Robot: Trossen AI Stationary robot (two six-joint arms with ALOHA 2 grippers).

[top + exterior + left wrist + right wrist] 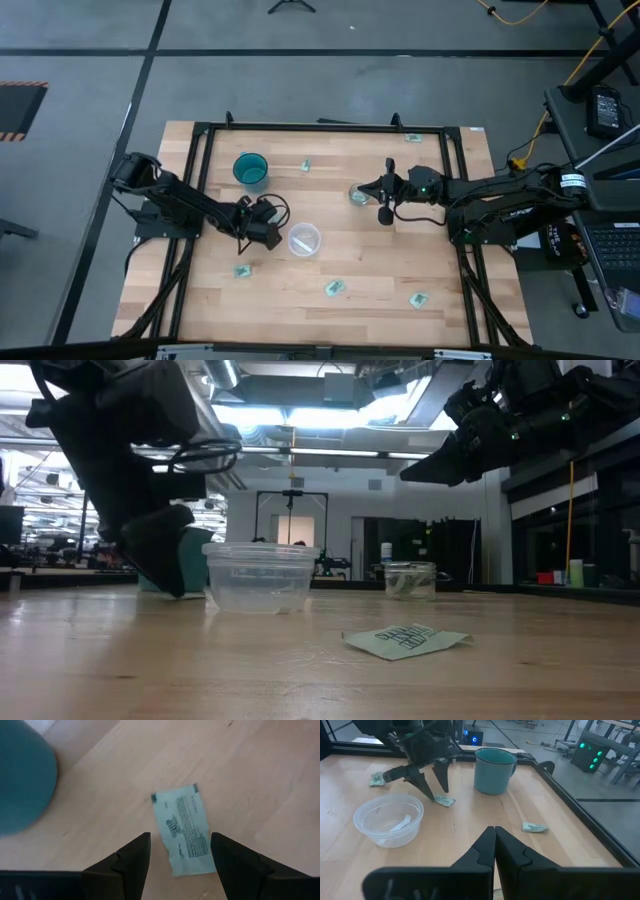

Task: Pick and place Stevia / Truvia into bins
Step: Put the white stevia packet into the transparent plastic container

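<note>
On the light wooden counter (360,260), the left gripper (180,857) hangs low with its jaws spread to either side of a pale green rectangular paper sweetener packet (184,827) lying flat between the teal plastic cup (250,169) and the wide translucent whitish cup (304,240). The right gripper (494,842) sits raised beside the small clear glass cup (358,194), jaws pressed together and empty. More green packets (334,289) lie scattered well apart along the counter's near edge.
</note>
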